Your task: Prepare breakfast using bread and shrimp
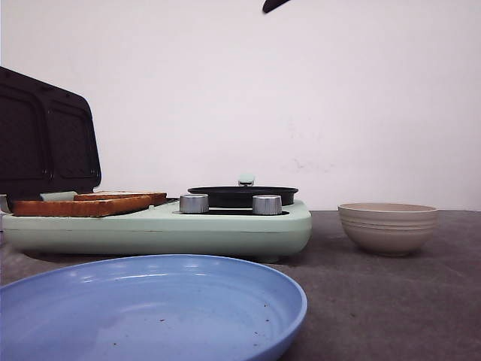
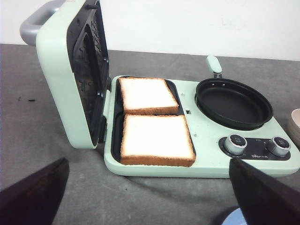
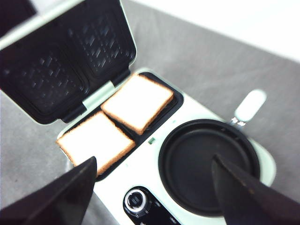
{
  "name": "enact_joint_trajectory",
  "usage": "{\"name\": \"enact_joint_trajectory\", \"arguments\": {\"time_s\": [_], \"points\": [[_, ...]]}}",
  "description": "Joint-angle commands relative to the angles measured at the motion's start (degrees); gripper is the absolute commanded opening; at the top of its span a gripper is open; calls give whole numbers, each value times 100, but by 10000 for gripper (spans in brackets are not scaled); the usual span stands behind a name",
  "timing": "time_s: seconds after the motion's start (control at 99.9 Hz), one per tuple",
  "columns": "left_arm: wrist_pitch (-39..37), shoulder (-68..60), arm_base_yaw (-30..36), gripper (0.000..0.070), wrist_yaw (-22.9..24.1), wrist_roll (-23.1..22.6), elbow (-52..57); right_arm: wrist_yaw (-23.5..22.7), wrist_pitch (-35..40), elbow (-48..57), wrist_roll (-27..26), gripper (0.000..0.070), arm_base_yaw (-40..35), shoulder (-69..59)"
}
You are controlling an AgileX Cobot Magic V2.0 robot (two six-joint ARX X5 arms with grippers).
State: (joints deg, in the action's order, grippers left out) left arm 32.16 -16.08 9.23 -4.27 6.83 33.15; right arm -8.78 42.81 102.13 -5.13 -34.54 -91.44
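Blue plate (image 1: 150, 308) — nearest item in the front view, set on the grey desk (image 1: 391, 301) directly before the mint-green breakfast maker (image 1: 158, 226); a few dark specks on its surface. Breakfast maker: long body, two silver knobs (image 1: 194, 203) on its front edge below the pan, lid (image 1: 46, 135) hinged open and standing upright at the left end of the toasting plate, its dark inner face ribbed. Bread (image 2: 157, 139) — two square white slices with golden-brown crust, lying flat side by side in the dark toasting plate of the breakfast maker, edges just beside each other, beside the pan. Round black pan (image 2: 233, 103), seated on the other half of the breakfast maker, with a pale green handle (image 2: 214, 64) pointing away from the knobs; nothing seen inside it. Beige ribbed bowl (image 1: 388, 227) on the desk, beside the breakfast maker on the pan side, apart from it; its contents cannot be seen. Shrimp: not visible in any view. Left gripper (image 2: 150, 199): fingers spread wide, holding nothing, above the desk in front of the breakfast maker. Right gripper (image 3: 152, 194): fingers spread wide, holding nothing, high above the breakfast maker near the knobs. Plain white wall (image 1: 301, 90) behind all.
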Motion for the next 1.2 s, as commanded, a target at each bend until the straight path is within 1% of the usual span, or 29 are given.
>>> {"name": "enact_joint_trajectory", "arguments": {"time_s": [0.0, 0.15, 0.35, 0.53, 0.69, 0.781, 0.931, 1.081, 1.121, 1.191], "points": [[-39, -2, 4, 665, 24, -9, 11, 24, 2, -138, 111, 469, 24, 74], [-37, -2, 4, 665, 24, -7, 11, 24, -420, -1040, 125, 469, 136, 719], [-35, -2, 4, 665, 22, 13, 11, 24, -1311, -2826, 125, 469, 302, 1971], [-7, -2, 4, 665, 24, 15, 11, 31, -1751, -4356, 20, 469, 407, 3132], [4, -2, 4, 665, 24, 22, 11, 299, -2155, -5639, -389, 469, 409, 4144], [2, -2, 4, 665, 24, 37, 11, 376, -2404, -6310, -660, 469, 409, 4710], [4, -2, 4, 665, 24, 35, 11, 782, -2468, -7248, -1156, 468, 409, 5654], [2, -2, 4, 665, 22, 35, 11, 1165, -2479, -7882, -1878, 467, 409, 6380], [-7, -2, 4, 665, 24, 33, 11, 1191, -2474, -8000, -1976, 468, 407, 6540], [7, -2, 4, 665, 24, 35, 11, 1187, -2472, -8157, -1996, 468, 407, 6760]]}}
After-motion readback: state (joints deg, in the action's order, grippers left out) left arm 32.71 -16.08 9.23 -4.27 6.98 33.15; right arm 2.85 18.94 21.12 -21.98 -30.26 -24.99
